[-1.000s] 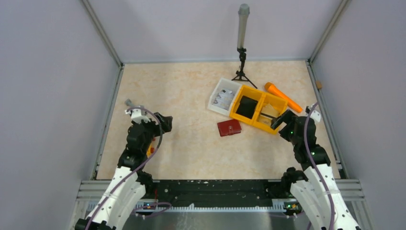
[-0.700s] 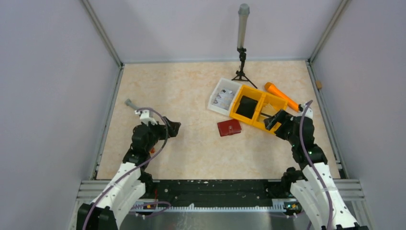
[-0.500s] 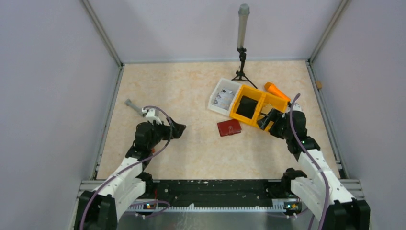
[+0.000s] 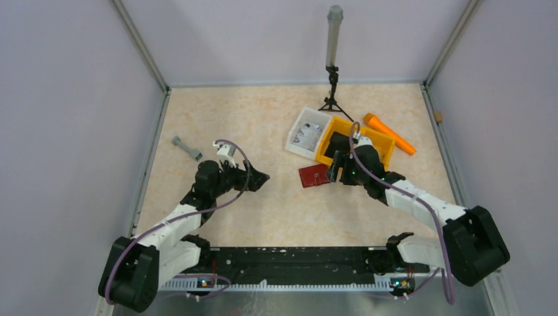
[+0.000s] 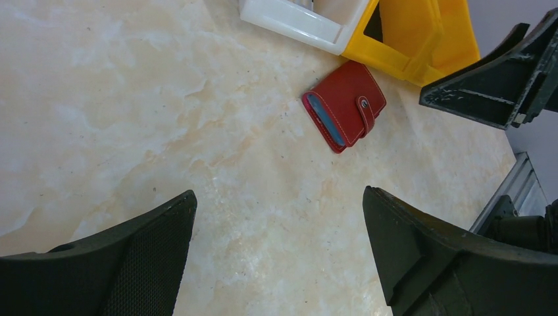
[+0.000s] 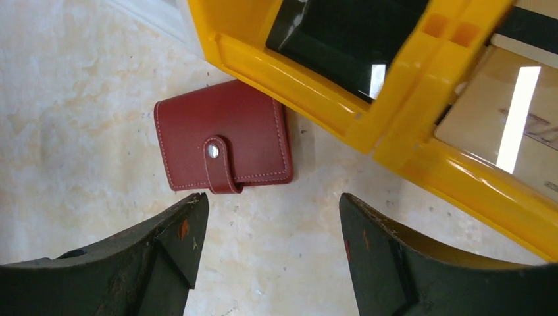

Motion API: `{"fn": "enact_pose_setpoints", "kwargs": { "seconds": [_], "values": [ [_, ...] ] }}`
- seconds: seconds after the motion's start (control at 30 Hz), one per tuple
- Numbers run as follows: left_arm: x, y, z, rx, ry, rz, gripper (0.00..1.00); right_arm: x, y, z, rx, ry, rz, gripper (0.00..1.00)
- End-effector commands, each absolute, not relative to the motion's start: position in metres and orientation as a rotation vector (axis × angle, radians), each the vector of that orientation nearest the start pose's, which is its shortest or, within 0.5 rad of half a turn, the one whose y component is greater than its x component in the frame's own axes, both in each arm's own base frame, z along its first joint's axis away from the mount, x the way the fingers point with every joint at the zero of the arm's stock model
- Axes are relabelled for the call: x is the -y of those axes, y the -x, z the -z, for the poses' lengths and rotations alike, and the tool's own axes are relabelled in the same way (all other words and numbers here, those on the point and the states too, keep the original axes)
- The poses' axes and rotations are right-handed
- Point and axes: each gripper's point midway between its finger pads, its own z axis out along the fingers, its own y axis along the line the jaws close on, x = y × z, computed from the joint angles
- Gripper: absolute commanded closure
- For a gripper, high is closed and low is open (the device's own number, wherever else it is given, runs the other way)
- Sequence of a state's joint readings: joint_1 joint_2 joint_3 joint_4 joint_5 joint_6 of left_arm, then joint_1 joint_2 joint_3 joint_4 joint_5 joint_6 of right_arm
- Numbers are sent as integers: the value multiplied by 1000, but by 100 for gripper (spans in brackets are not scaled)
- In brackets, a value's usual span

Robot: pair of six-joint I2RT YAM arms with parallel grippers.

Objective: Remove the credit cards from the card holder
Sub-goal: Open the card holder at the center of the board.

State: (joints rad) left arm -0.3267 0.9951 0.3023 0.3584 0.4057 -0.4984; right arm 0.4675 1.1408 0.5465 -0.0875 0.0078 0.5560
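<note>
Closed red card holder (image 6: 224, 135) lies on the worktop (image 4: 263, 118) just beside the yellow bin (image 6: 309, 85), open worktop to its left; right gripper (image 4: 333, 168) hovers above, left gripper (image 4: 260, 178) nearby, both wide open, empty

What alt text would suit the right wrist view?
A closed dark red card holder, snap tab fastened, lies flat on the marbled table beside a yellow divided bin. The open right gripper hovers just short of it, holding nothing.
</note>
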Motion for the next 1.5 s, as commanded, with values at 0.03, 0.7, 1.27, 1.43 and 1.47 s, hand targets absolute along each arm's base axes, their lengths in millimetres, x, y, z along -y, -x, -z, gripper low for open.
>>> {"fn": "enact_pose_setpoints", "kwargs": {
  "seconds": [0.03, 0.7, 1.27, 1.43, 1.47],
  "values": [
    [195, -270, -136, -1926, -200, 957, 1, -186, -299, -83, -2279, -47, -505, 30],
    [203, -270, -129, -1966, -229, 985, 1, -221, -314, -65, -2319, -52, -628, 64],
    [216, -268, -124, -1996, -253, 1073, 1, -241, -299, -119, -2206, 136, -813, 100],
    [216, -266, -129, -1956, -266, 1086, 1, -260, -284, -144, -2167, 291, -952, 100],
    [216, -265, -131, -1948, -271, 1089, 1, -262, -282, -148, -2161, 318, -967, 100]
  ]
}}
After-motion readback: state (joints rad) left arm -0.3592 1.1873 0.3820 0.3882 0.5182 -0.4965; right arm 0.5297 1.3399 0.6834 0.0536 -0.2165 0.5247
